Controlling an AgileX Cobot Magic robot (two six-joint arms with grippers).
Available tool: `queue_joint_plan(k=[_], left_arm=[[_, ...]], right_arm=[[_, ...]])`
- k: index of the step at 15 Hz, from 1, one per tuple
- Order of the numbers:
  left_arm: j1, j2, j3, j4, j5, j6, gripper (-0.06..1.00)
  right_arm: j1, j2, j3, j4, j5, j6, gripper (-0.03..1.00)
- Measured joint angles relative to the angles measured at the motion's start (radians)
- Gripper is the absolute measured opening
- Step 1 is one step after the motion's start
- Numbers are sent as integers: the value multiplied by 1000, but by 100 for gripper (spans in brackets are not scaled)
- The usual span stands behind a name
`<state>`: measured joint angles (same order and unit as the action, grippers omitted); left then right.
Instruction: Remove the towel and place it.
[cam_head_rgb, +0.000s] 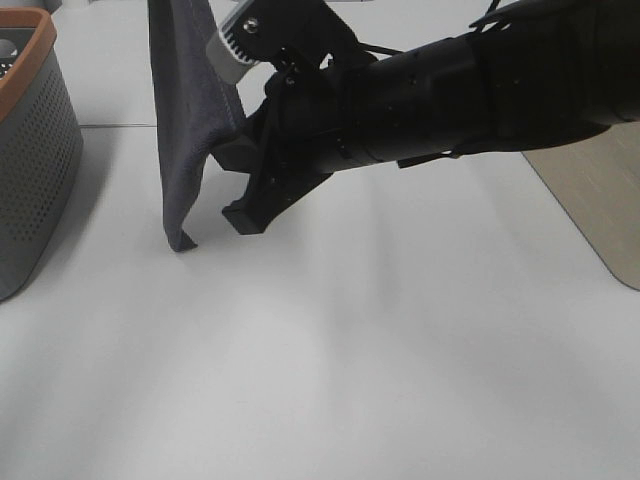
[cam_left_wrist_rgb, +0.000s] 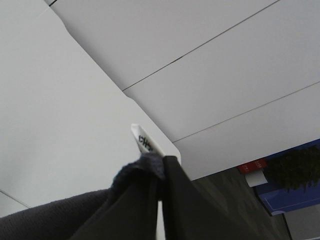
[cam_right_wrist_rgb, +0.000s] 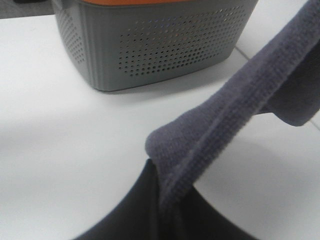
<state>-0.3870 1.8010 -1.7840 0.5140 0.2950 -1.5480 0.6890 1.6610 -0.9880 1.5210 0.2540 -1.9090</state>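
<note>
Right tool (cam_right_wrist_rgb: 159, 197): I read it clamped tight on the towel (cam_right_wrist_rgb: 240, 115) hem. Left tool (cam_left_wrist_rgb: 161, 172): closed too, pinching a bunched corner beside a white label (cam_left_wrist_rgb: 145, 142). The towel hangs upright, its lowest corner in the air above the table (cam_head_rgb: 350, 350), near a grey basket (cam_head_rgb: 35, 150). My high and right wrist views show that drape. Only the left wrist shows the label.

The arm (cam_head_rgb: 480, 90) is fat, round and black, and a bit shiny. Thin black cables (cam_head_rgb: 385, 48) run along its top. Near the front sits a grey piece (cam_head_rgb: 232, 47) with one round screw (cam_head_rgb: 250, 25). The right gripper (cam_head_rgb: 236, 185) has black, wedge-shaped fingers. The left gripper (cam_left_wrist_rgb: 161, 200) is dark too.
</note>
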Motion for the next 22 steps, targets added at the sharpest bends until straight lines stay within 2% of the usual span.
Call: queue_joint_plan(k=[1, 3, 4, 5, 7, 8, 9, 12, 15, 16, 18, 19, 20, 22], left_arm=[[3, 7, 4, -13, 0, -15, 0], [3, 24, 10, -45, 10, -45, 0], [3, 35, 10, -52, 17, -76, 0], [3, 38, 13, -53, 17, -95, 0], [3, 39, 60, -47, -2, -226, 0], [3, 39, 95, -43, -6, -321, 0], [4, 39, 188, -17, -35, -468, 0], [21, 28, 270, 48, -121, -597, 0], [44, 11, 309, 78, -154, -661, 0], [50, 9, 311, 84, -161, -698, 0], [59, 9, 312, 126, -160, -765, 0], [64, 10, 312, 158, -160, -791, 0], [75, 27, 312, 224, -174, -869, 0], [85, 71, 294, 274, -214, -927, 0]], right_arm=[[-35, -2, -9, -176, 90, 162, 2], [-98, -2, -72, -633, 236, 544, 2], [-110, -2, -100, -753, 270, 638, 2], [-123, -2, -152, -961, 331, 786, 2], [-127, -2, -260, -1320, 451, 986, 2], [-127, -2, -302, -1446, 503, 1024, 2], [-154, -2, -377, -1589, 577, 1056, 2], [-259, -2, -448, -1632, 601, 1070, 2], [-336, -2, -519, -1634, 553, 1021, 2], [-342, -2, -534, -1641, 504, 963, 2], [-344, 8, -545, -1675, 343, 911, 2], [-344, 21, -546, -1695, 281, 924, 2], [-344, 60, -546, -1760, 205, 1032, 2], [-344, 89, -546, -1887, 146, 1160, 2]])
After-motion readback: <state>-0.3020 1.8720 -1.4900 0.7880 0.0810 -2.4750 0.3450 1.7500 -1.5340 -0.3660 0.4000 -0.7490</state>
